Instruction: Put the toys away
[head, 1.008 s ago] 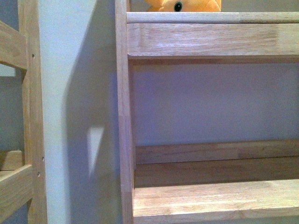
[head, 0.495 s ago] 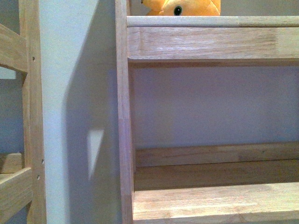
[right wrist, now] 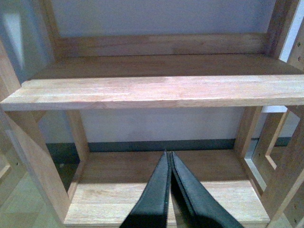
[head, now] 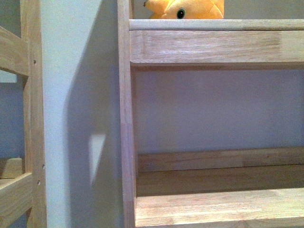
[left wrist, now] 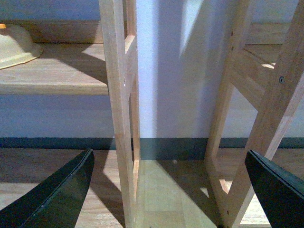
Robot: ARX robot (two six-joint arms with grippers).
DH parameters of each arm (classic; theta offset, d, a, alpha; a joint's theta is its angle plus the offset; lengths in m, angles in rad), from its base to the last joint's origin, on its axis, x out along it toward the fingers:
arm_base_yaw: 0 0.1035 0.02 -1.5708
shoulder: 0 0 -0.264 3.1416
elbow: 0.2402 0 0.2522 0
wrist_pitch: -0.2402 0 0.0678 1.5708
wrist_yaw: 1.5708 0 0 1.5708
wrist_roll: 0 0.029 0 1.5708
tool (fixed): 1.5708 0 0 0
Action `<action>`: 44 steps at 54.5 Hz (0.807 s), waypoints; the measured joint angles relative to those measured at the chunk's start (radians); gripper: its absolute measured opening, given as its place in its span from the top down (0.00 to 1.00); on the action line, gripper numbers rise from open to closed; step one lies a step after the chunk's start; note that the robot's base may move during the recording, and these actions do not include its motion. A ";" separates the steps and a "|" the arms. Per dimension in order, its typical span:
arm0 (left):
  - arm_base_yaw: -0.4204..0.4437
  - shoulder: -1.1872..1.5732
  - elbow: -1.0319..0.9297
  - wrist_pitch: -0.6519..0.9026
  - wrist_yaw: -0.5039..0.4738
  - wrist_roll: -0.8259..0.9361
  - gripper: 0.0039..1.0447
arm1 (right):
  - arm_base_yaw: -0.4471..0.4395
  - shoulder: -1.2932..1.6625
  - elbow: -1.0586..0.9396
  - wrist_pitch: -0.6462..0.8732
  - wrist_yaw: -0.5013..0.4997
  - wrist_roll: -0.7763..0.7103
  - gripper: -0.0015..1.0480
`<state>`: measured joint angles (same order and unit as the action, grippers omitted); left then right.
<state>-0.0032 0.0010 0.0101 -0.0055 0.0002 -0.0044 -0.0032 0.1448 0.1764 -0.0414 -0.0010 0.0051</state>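
The orange-yellow plush toy [head: 187, 9] with a black bead eye sits on the upper shelf [head: 213, 45] of the wooden rack, only its lower part showing above the shelf's front rail at the top of the front view. Neither arm shows in the front view. My left gripper [left wrist: 168, 190] is open and empty, its dark fingers [left wrist: 57, 194] spread wide before the gap between two wooden racks. My right gripper [right wrist: 168, 156] is shut and empty, pointing at the lowest shelf [right wrist: 161, 199] of a wooden rack.
A wooden rack upright [head: 126, 142] divides the front view, with a second rack's frame [head: 31, 118] at the left and a pale wall between. A lower shelf [head: 218, 206] lies below the toy. A cream bowl [left wrist: 14, 42] rests on a shelf in the left wrist view.
The whole rack has slid slightly downward in the front view, so a little more of the plush toy shows above the upper shelf rail.
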 joint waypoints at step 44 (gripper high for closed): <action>0.000 0.000 0.000 0.000 0.000 0.000 0.06 | 0.000 -0.094 -0.124 0.033 0.000 -0.002 0.97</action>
<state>-0.0032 0.0010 0.0101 -0.0055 0.0002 -0.0044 -0.0032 0.0509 0.0521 -0.0082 -0.0006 0.0036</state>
